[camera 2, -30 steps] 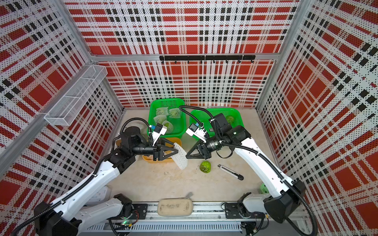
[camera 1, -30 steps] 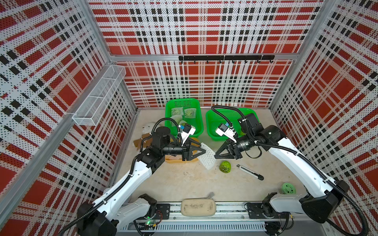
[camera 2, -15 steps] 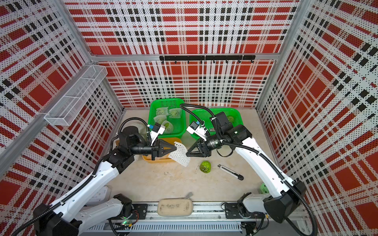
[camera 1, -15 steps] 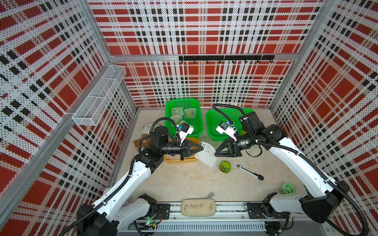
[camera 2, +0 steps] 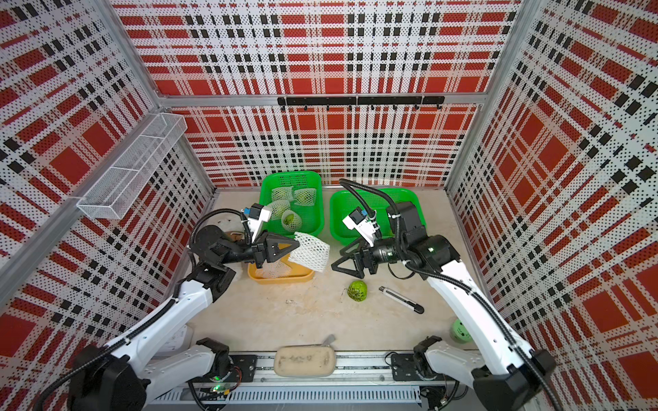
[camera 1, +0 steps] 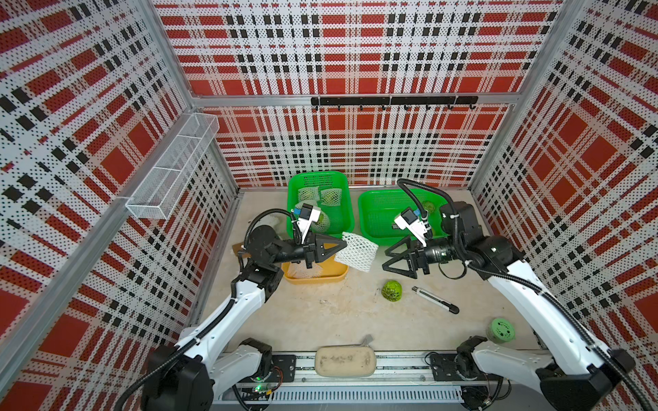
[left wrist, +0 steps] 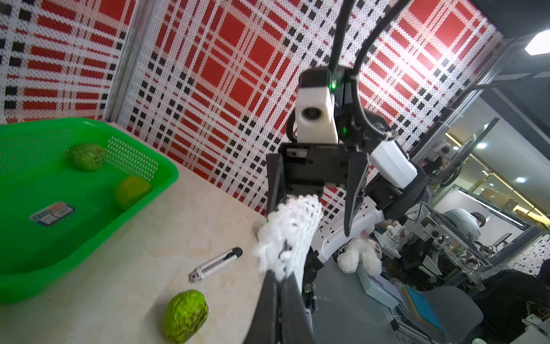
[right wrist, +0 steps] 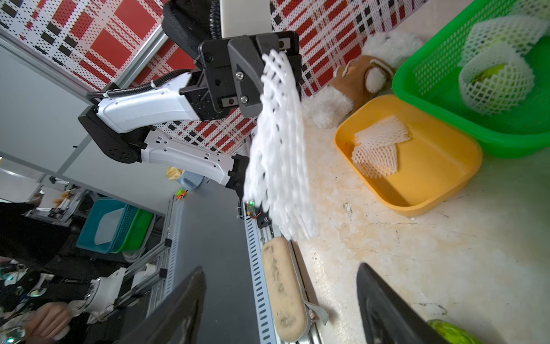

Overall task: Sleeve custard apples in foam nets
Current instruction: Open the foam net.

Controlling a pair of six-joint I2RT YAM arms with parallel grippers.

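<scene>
My left gripper (camera 1: 343, 245) is shut on one end of a white foam net (camera 1: 358, 251), which sticks out from it above the table; in the left wrist view the net (left wrist: 290, 226) bunches at the closed fingertips. My right gripper (camera 1: 385, 260) faces it, open and empty, a short gap from the net's free end (right wrist: 278, 149). A bare custard apple (camera 1: 391, 291) lies on the table below the right gripper. Two more custard apples (left wrist: 86, 156) sit in the right green basket (camera 1: 374, 227). Netted fruits (camera 2: 292, 220) fill the left green basket (camera 1: 347, 213).
A yellow tray (camera 1: 313, 277) with spare foam nets (right wrist: 378, 149) sits under the left gripper. A utility knife (camera 1: 435, 299) lies right of the loose fruit. A pale green perforated container (camera 1: 501, 330) stands front right, a beige pouch (camera 1: 345, 361) on the front rail, a plush toy (right wrist: 357, 80) behind the tray.
The left gripper closed on the foam net. The right gripper opened wide, let go of the net's other end and drew back slightly to the right.
</scene>
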